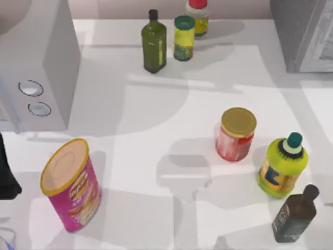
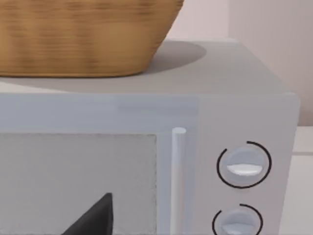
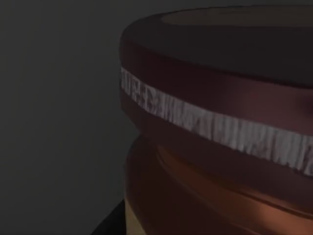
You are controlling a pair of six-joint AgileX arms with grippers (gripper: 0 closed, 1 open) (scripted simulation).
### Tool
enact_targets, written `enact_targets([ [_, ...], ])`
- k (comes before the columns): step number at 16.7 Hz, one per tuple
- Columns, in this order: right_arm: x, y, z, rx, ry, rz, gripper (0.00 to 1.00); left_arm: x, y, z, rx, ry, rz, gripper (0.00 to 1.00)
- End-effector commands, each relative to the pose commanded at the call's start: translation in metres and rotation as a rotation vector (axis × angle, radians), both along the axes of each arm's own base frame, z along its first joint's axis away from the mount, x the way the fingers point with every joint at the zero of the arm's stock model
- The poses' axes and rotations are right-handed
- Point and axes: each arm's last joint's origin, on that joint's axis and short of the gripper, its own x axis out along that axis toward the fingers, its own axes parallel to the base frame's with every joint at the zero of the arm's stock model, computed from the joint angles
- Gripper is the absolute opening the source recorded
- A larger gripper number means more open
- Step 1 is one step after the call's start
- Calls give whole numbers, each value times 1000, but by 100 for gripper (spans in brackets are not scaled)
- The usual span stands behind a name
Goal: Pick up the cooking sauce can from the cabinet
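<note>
The cooking sauce can point(image 3: 215, 147) looms very close in the right wrist view, with a dark maroon lid, a pale ridged band under it and an orange body, in dim grey surroundings. A black edge of my right gripper point(image 3: 108, 226) shows beside the can's base. The cabinet point(image 1: 304, 34), large and grey with a pale panelled front, stands at the table's far right corner. My left arm point(image 1: 7, 174) is parked at the left edge, and its gripper point(image 2: 95, 218) faces the grey box with dials.
A grey box with two round dials point(image 1: 36, 67) fills the far left, with a wicker basket point(image 2: 83, 34) on it. On the table stand a pink canister point(image 1: 73, 185), a gold-lidded red jar point(image 1: 237, 134), a yellow-green bottle point(image 1: 282, 166), a dark bottle point(image 1: 295, 214) and a green bottle point(image 1: 154, 42).
</note>
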Motion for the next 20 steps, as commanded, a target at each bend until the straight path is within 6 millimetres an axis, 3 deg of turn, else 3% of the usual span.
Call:
enact_targets([
  [6,0,0,0,0,0,0,2,0,0,0,0,0,0,100],
  [16,-1,1,1,2,0,3,0,0,0,0,0,0,0,100],
  [18,-16,5,7,1,5,7,0,0,0,0,0,0,0,100],
  [20,-46,10,20,0,9,8,0,0,0,0,0,0,0,100],
])
